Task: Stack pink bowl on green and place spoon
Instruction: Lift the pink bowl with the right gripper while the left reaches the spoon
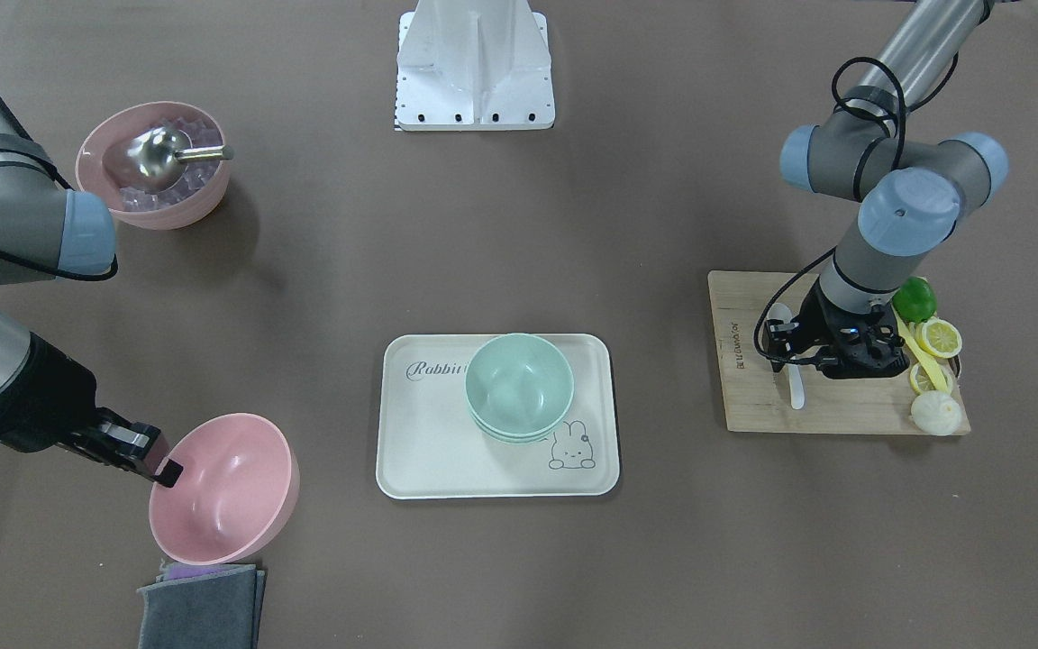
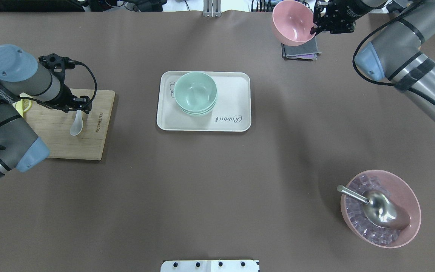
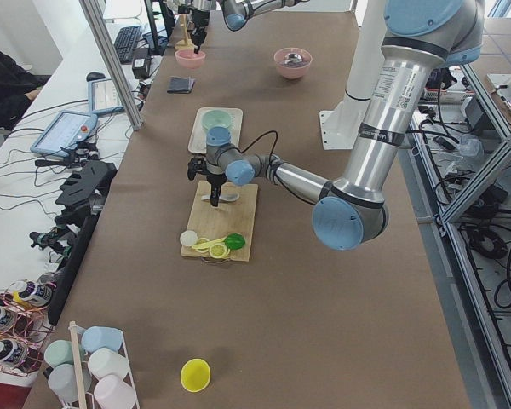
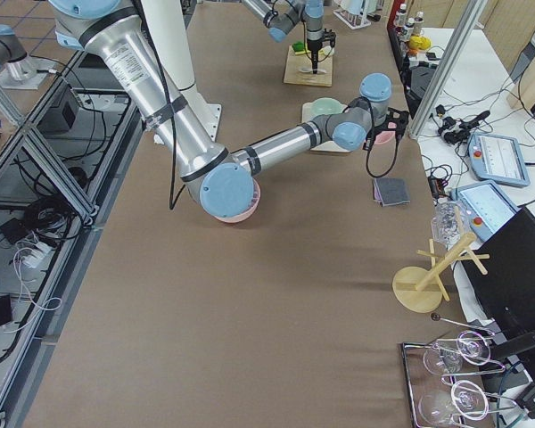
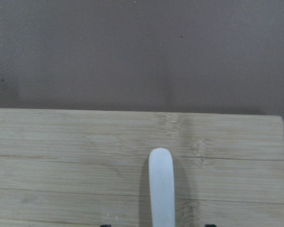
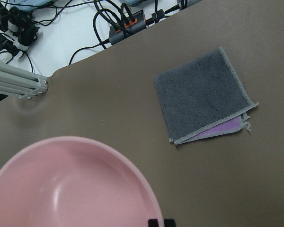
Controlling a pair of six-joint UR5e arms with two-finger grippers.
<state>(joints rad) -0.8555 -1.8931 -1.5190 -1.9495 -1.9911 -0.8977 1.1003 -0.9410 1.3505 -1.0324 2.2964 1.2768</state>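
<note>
My right gripper (image 1: pixel 165 470) is shut on the rim of the plain pink bowl (image 1: pixel 223 491), holding it tilted above the table over a grey cloth; it also shows in the overhead view (image 2: pixel 292 26) and the right wrist view (image 6: pixel 71 189). The mint-green bowls (image 1: pixel 519 383) sit nested on the white tray (image 1: pixel 420 451), slightly left of the tray's centre in the overhead view (image 2: pixel 195 92). The white spoon (image 1: pixel 796 388) lies on the wooden board (image 1: pixel 753 410). My left gripper (image 2: pixel 78 108) is open, low over the spoon (image 2: pixel 76 126), fingers either side of its handle (image 5: pixel 161 184).
A pink bowl of ice cubes with a steel scoop (image 2: pixel 380 207) stands at the robot's near right. The folded grey cloth (image 6: pixel 203 94) lies under the held bowl. Lemon slices (image 1: pixel 941 338), a lime (image 1: pixel 915 297) and a yellow utensil share the board's edge.
</note>
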